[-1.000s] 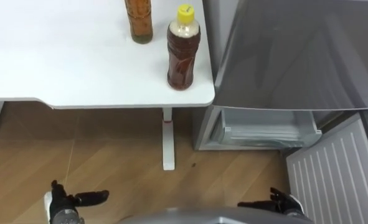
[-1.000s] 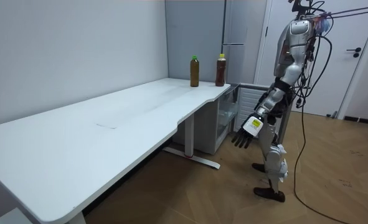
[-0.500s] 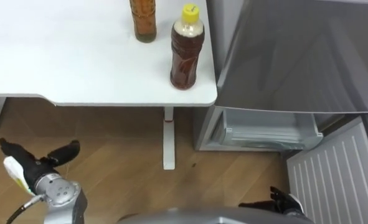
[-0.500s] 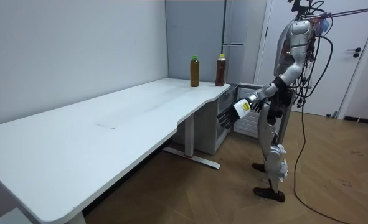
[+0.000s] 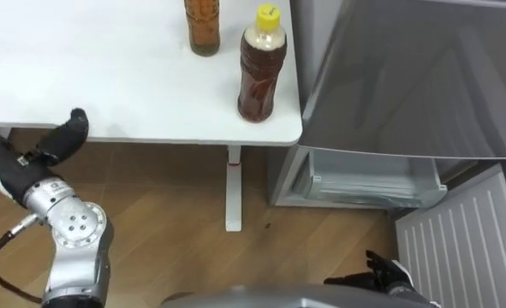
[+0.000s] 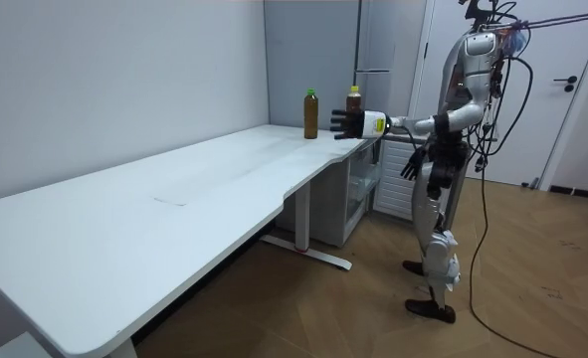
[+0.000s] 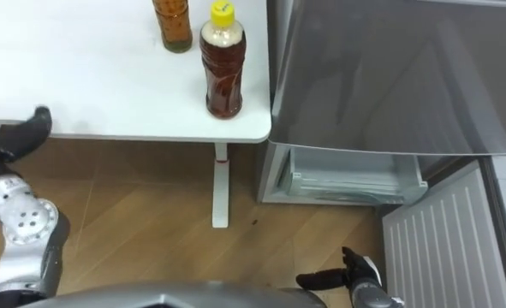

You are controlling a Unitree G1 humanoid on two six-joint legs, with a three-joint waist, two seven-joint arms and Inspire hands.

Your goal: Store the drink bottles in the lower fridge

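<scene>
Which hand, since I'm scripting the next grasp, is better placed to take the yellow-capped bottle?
Left. The left hand is open at the white table's front edge, at the height of the yellow-capped bottle; the right hand hangs low by the hip, below the tabletop.

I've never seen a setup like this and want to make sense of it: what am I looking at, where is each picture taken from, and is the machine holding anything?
It is a humanoid robot standing at the end of a white table, beside a fridge whose lower door is open. Two pictures look down from cameras in its head; the third comes from a camera across the room. Two drink bottles stand on the table: a yellow-capped bottle and a green-capped bottle. The left robot hand is stretched out near them, open; the right robot hand hangs low, open. Nothing is held.
</scene>
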